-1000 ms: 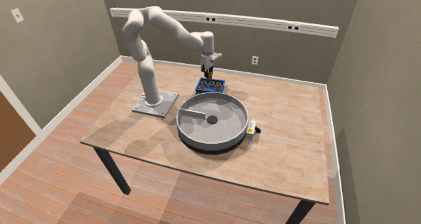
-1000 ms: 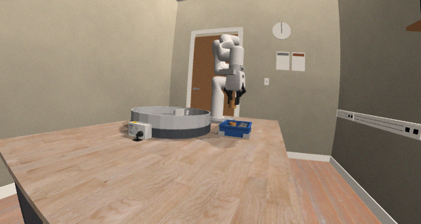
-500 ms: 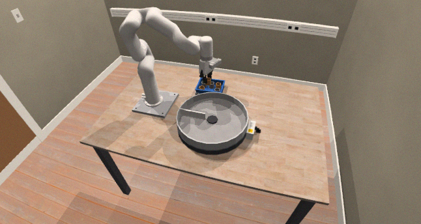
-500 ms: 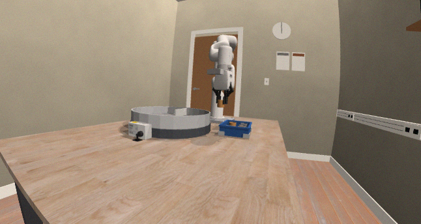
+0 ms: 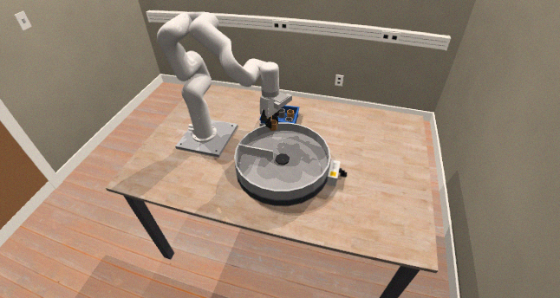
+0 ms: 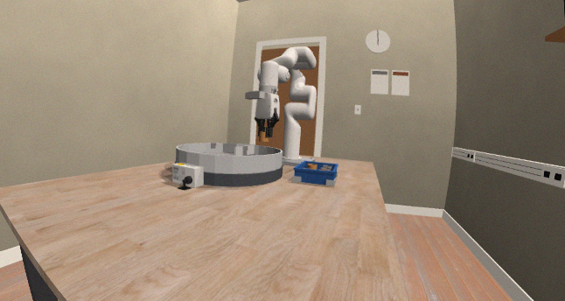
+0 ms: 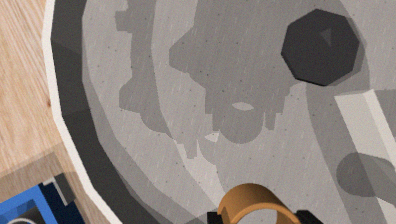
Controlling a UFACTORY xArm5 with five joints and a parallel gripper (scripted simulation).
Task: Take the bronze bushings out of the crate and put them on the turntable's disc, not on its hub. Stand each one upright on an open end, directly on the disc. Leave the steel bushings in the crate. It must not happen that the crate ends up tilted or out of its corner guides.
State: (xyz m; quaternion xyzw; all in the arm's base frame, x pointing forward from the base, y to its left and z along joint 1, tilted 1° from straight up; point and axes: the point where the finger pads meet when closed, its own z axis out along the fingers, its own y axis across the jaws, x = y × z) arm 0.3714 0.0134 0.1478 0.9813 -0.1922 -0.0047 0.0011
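My gripper (image 5: 272, 122) (image 6: 266, 132) (image 7: 257, 220) is shut on a bronze bushing (image 5: 273, 125) (image 6: 262, 136) (image 7: 248, 198). It holds the bushing upright in the air, just inside the turntable's rim (image 5: 237, 156) (image 6: 227, 162) (image 7: 56, 100) on the crate side. Below it lies the grey disc (image 5: 299, 165) (image 7: 200, 70) with its black hub (image 5: 283, 158) (image 7: 320, 46) at the centre. The blue crate (image 5: 297, 113) (image 6: 316, 174) (image 7: 25, 210) stands just behind the turntable. Another bronze bushing (image 5: 290, 112) and steel bushings (image 5: 282, 113) stand in it.
A pale fixed bar (image 5: 256, 147) (image 7: 365, 125) reaches from the turntable's rim toward the hub. A white control box (image 5: 335, 171) (image 6: 187, 173) sits against the turntable's outer wall. The arm's base plate (image 5: 208, 140) is bolted left of the turntable.
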